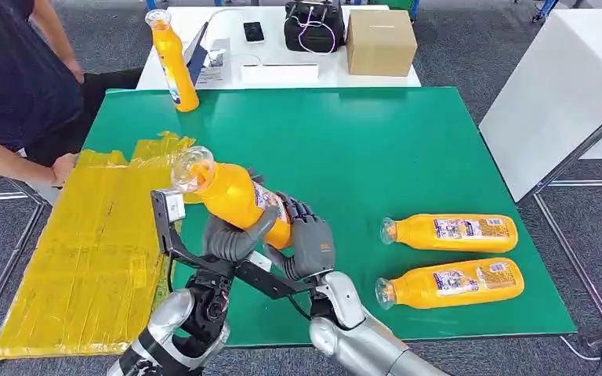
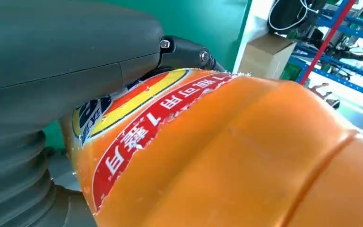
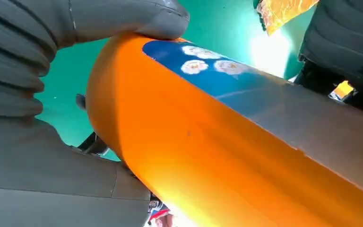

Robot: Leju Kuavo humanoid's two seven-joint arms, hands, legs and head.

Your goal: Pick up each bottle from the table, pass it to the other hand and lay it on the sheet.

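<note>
Currently my left hand wraps fingers around the bottle mid-body and my right hand near its base over the bench's near edge; smooth, rigid, seemingly full, so grip the labelled waist.

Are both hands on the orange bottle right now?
Touching, both. In the head view the left hand and right hand wrap the raised orange bottle; each wrist view shows a grey thumb pressed against its side.
</note>
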